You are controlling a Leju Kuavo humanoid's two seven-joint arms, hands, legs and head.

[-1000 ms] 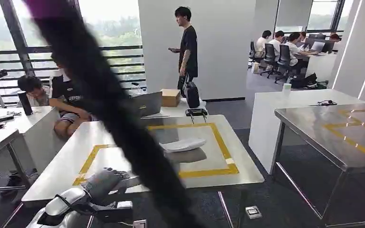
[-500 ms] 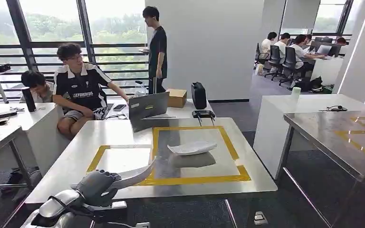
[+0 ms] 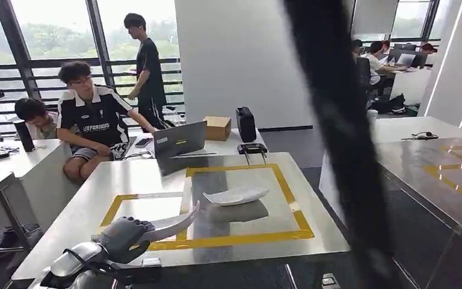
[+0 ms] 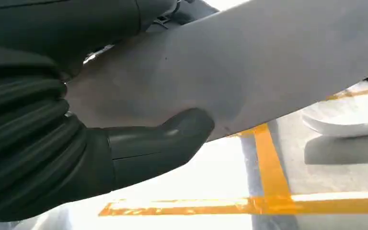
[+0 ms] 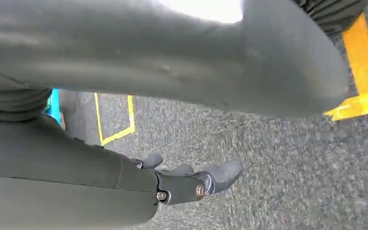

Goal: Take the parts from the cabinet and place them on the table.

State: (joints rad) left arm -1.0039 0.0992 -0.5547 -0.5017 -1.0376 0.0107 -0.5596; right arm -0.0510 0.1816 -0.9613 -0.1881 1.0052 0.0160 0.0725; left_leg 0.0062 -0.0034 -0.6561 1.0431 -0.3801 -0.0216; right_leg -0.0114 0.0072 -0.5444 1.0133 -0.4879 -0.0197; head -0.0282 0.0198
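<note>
My left hand (image 3: 123,235) grips a curved grey part (image 3: 174,224) low at the near left, just past the steel table's (image 3: 126,174) front edge. In the left wrist view the part (image 4: 249,72) lies across my palm with the thumb (image 4: 163,139) pressed under it. A white curved part (image 3: 236,194) lies on the table inside the yellow-taped square (image 3: 228,241); the same white part (image 4: 350,115) sits beyond the tape in the left wrist view. My right hand (image 5: 191,179) hangs over grey carpet, fingers apart and holding nothing.
A laptop (image 3: 179,141), a cardboard box (image 3: 217,127) and a black case (image 3: 246,123) stand at the table's far end. One person sits there (image 3: 93,120), another stands behind (image 3: 147,66). A second steel table (image 3: 451,174) is at the right. A dark blurred band (image 3: 343,138) crosses the view.
The camera has shifted, so the scene sits differently. The dark blurred band swung from the left side to the right. The standing person walked left. My left hand still holds the grey part.
</note>
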